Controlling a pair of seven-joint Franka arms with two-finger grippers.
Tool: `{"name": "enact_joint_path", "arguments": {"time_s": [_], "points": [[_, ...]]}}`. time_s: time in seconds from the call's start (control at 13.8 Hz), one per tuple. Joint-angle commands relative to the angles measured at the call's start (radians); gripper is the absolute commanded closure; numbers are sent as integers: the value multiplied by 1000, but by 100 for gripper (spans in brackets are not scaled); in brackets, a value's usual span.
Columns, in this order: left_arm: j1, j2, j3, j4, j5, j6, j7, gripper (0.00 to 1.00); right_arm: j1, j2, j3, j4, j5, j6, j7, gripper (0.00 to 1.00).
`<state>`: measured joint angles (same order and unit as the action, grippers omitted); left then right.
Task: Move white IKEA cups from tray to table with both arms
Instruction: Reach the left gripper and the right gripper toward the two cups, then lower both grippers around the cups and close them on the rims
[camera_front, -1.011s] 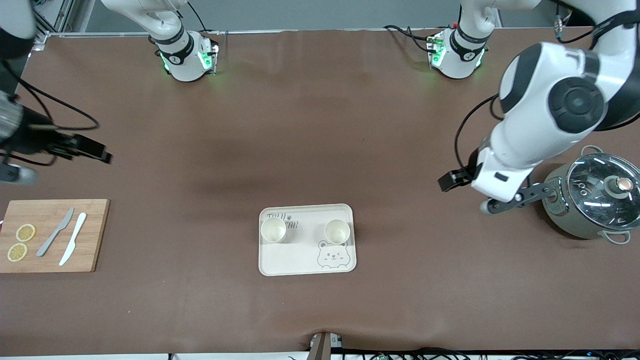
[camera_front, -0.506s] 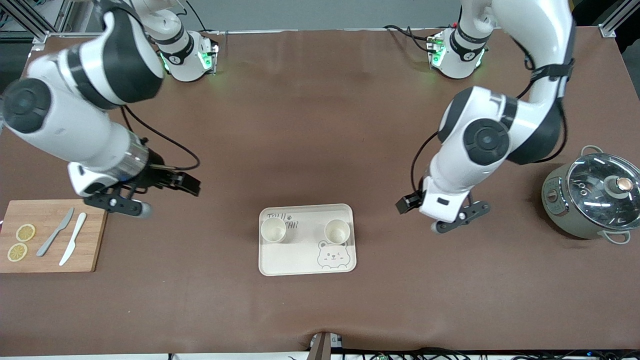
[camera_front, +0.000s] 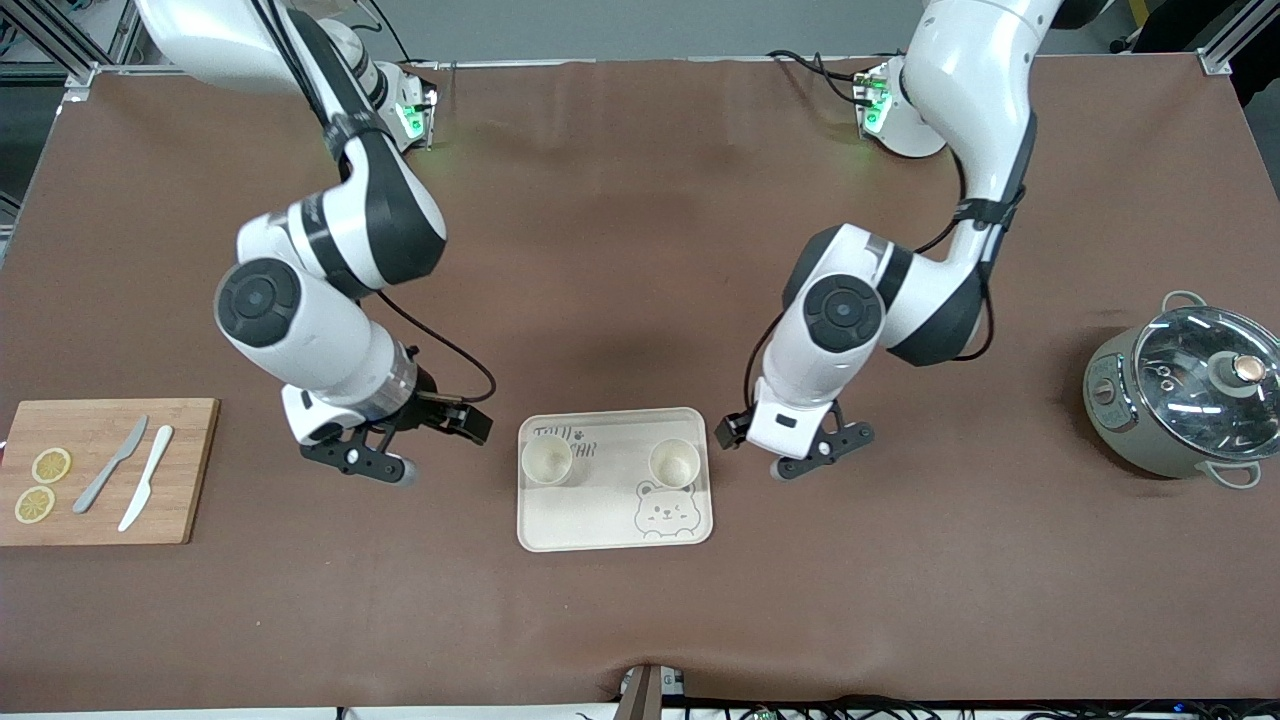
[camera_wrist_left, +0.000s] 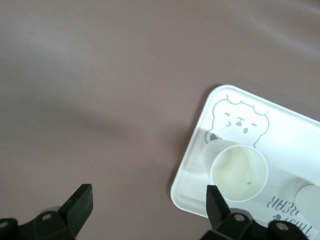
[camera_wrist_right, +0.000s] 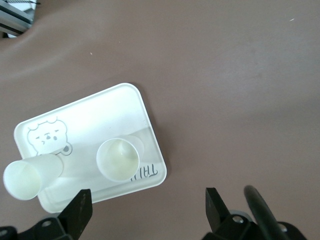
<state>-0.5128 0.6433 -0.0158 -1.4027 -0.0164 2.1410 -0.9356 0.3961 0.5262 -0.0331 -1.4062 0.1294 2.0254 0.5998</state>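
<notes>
both cups (camera_front: 546, 461) (camera_front: 674, 463) stand on the tray (camera_front: 600, 530). each hand is released over the desk (camera_front: 640, 250) beside a tray end: left hand (camera_front: 818, 455) by one cup, right hand (camera_front: 375, 450) by the other.

Matte brown table (camera_front: 640, 250) sheet, smooth cream tray (camera_front: 560, 525), wooden cutting board (camera_front: 190, 470), glossy glass-lidded pot (camera_front: 1190, 400)

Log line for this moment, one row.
two small off-white cups: on cream bear tray | left claw: open, beside tray | right claw: open, beside tray
</notes>
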Motion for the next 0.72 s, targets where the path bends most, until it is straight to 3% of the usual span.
{"name": "enact_joint_path", "arguments": {"time_s": [0.0, 0.65], "points": [[-35, 51, 8, 25, 23, 62, -51, 0, 24, 66, -10, 19, -20, 48, 18, 0], [-93, 180, 33, 63, 24, 178, -84, 0, 63, 192, -10, 15, -24, 179, 18, 0]]}}
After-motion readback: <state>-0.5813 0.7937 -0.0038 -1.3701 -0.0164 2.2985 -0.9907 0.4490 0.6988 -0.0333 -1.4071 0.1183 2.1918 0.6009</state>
